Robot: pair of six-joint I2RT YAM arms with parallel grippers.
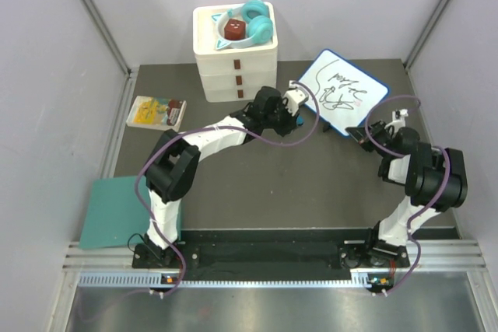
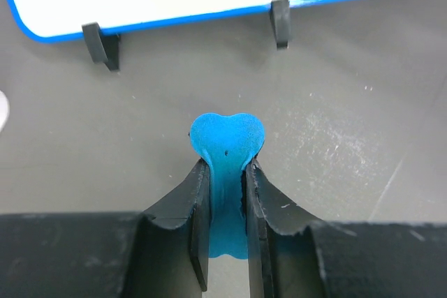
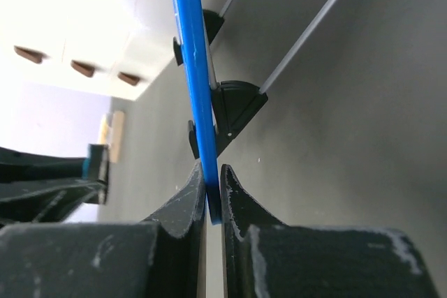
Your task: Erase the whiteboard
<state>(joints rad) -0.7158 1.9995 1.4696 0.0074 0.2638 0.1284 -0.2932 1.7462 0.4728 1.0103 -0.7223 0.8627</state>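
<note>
The whiteboard (image 1: 343, 91), white with a blue rim and black scribbles, stands tilted at the back right of the table. My right gripper (image 1: 360, 131) is shut on its near corner; in the right wrist view the blue rim (image 3: 193, 68) runs edge-on between the jaws of that gripper (image 3: 212, 174), with the black feet (image 3: 236, 102) just behind. My left gripper (image 1: 295, 117) sits just left of the board and is shut on a small blue eraser piece (image 2: 228, 142). In the left wrist view the board's lower edge (image 2: 209, 10) and two feet lie just ahead of the gripper (image 2: 227, 167).
A white drawer box (image 1: 235, 64) with teal headphones (image 1: 255, 21) on top stands at the back centre. A small yellow booklet (image 1: 156, 112) lies at the left, a flat teal sheet (image 1: 117, 211) at the near left. Grey walls enclose the table.
</note>
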